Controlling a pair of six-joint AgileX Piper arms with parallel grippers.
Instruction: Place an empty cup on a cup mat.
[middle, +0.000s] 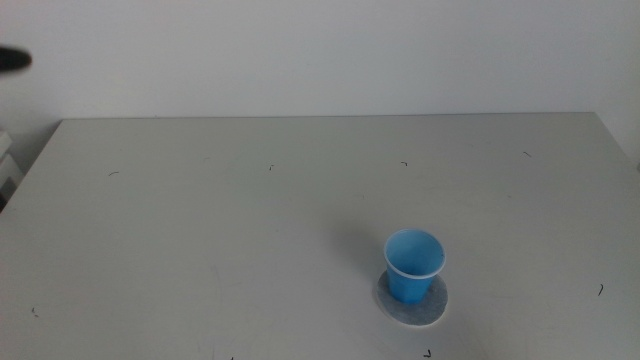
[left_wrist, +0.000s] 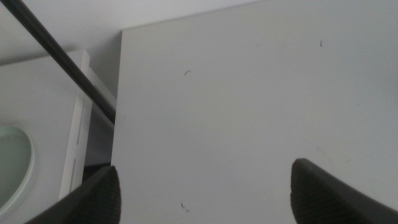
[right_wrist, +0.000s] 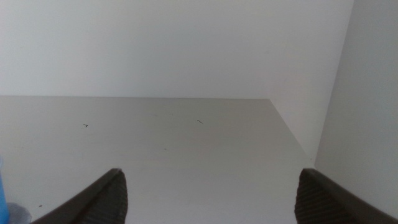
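— Blue paper, white rim: the cup (middle: 414, 264) stood upright on the cup mat (middle: 412, 303), near the front of the table (middle: 200, 220) and a little right of centre. Grey felt showed round its base, more toward the front than the back, so it sat slightly off-centre on the disc.

— And the arms?

— Neither reached over the table in the middle view. The left gripper (left_wrist: 205, 186) hung above a far corner of the table top, jaws spread wide with nothing between them, only bare surface and a few dark specks. The right gripper (right_wrist: 211, 193) was the same, gaping and empty; a sliver of blue showed at the edge of its wrist picture, so the cup was off to one side of it.

— So what was left to do?

— Little, I judged. The placing looked done. If anything, the step in hand was keeping clear: an arm should stay high and wide of that light cup, since a brush from a jaw could tip it or drag it off the felt. Nudging it to centre seemed more risk than gain.
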